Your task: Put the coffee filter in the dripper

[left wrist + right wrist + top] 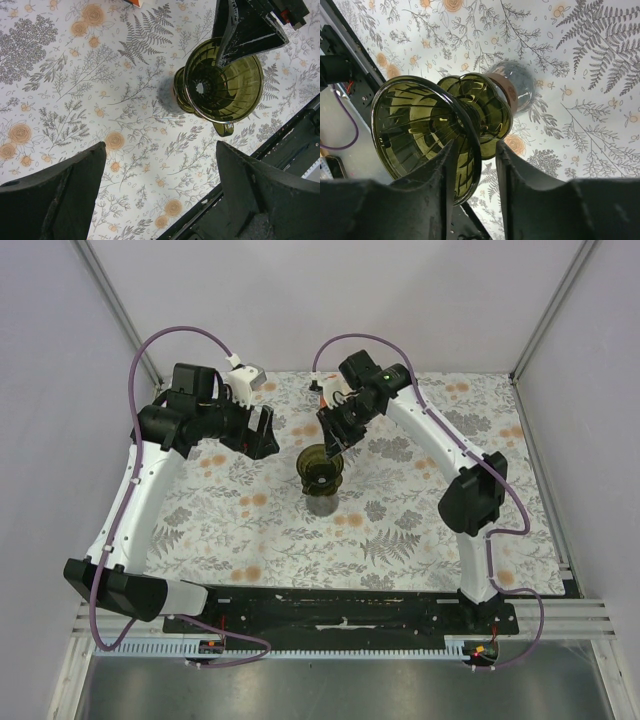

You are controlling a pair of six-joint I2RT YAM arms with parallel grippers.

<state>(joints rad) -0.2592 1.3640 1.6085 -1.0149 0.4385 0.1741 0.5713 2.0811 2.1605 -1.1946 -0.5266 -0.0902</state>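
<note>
Right fingers open around the upright dripper's rim, mouth up; left fingers spread

text: none legible — labels: none | brands: none | numbers: none — signs: none

Dripper showing translucent olive green, ribbed, rim glinting dark; base looking grey with brownish band. Counter wearing white cloth printed with grey ferns, leafy sprigs, pale orange blossoms. Left pincer and right pincer appearing black. Arms showing white links, black joints, purple cables. Orange corner peeking at left wrist view's top edge.
</note>
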